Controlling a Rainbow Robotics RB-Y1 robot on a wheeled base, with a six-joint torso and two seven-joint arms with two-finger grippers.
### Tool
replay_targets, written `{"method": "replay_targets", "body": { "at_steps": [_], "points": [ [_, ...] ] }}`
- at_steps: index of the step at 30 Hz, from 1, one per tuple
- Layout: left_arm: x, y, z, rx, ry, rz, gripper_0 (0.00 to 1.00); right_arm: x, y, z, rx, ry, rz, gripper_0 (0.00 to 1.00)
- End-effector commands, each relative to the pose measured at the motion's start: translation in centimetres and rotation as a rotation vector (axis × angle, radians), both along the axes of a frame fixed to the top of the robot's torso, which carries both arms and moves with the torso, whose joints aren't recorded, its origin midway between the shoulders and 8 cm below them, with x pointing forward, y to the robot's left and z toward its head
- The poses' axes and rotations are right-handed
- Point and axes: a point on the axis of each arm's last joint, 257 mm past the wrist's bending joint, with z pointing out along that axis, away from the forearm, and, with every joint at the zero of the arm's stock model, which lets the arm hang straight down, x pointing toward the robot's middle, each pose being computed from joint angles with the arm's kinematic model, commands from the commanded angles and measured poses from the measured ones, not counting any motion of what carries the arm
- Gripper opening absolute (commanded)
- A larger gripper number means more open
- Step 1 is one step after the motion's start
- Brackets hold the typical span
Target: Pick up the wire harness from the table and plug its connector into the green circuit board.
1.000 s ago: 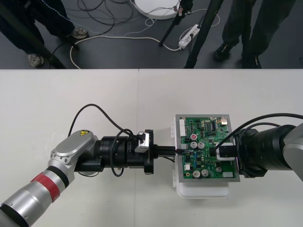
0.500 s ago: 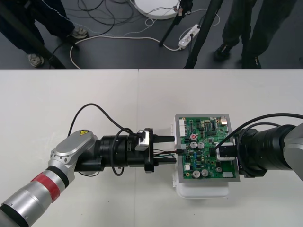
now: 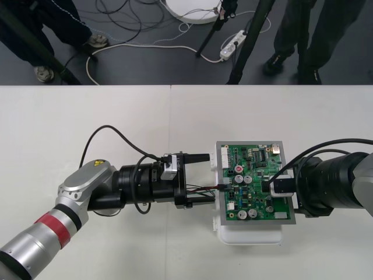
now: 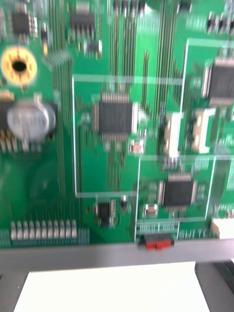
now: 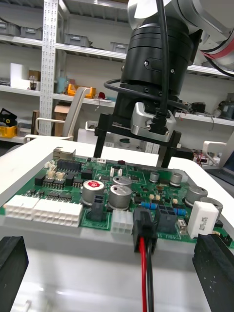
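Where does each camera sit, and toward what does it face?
Front: above the table, looking steeply down on the board; shows the left gripper at its left edge, the right gripper over its right side.
Left wrist: low beside the board, looking across it at the right gripper; own open fingers flank the plug.
Right wrist: close above the board, facing its chips.
Shared: all see the board; front and left wrist, the plug.

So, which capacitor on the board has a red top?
The capacitor next to the long white connectors; its top is marked red, while the neighbouring capacitors are plain silver.
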Motion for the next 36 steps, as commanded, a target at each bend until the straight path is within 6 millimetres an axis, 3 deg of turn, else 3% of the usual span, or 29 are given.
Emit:
{"method": "replay_targets", "body": {
  "at_steps": [1,12,15,16,17,25,27,31,36],
  "points": [
    [2.2,1.9,1.0,0.039,-0.125,0.042,1.00,1.5,-1.8,2.1,-0.023,-0.040,0.005,1.00],
    [3.8,6.6,-0.2,0.086,-0.108,0.120,1.00,2.1,-7.0,3.6,-0.029,0.002,0.041,1.00],
    [4.2,9.2,-1.0,0.119,-0.102,0.148,1.00,1.7,-8.7,4.6,-0.013,0.019,0.059,1.00],
    [4.2,9.2,-1.0,0.119,-0.102,0.148,1.00,1.7,-8.7,4.6,-0.013,0.019,0.059,1.00],
    [4.3,10.7,-1.4,0.141,-0.104,0.160,1.00,1.4,-9.1,5.3,0.007,0.024,0.070,1.00],
    [4.1,17.1,-2.5,0.230,-0.121,0.193,1.00,0.2,-8.7,9.2,0.143,0.027,0.086,1.00],
    [4.0,17.7,-2.4,0.232,-0.121,0.198,1.00,0.0,-8.5,9.7,0.170,0.024,0.085,1.00],
    [3.2,20.8,-2.3,0.262,-0.130,0.195,1.00,-1.0,-7.2,12.0,0.372,0.060,0.078,1.00],
    [1.7,23.6,-1.8,0.289,-0.123,0.158,1.00,-1.8,-6.7,13.6,0.496,0.067,0.158,1.00]
  ]
}}
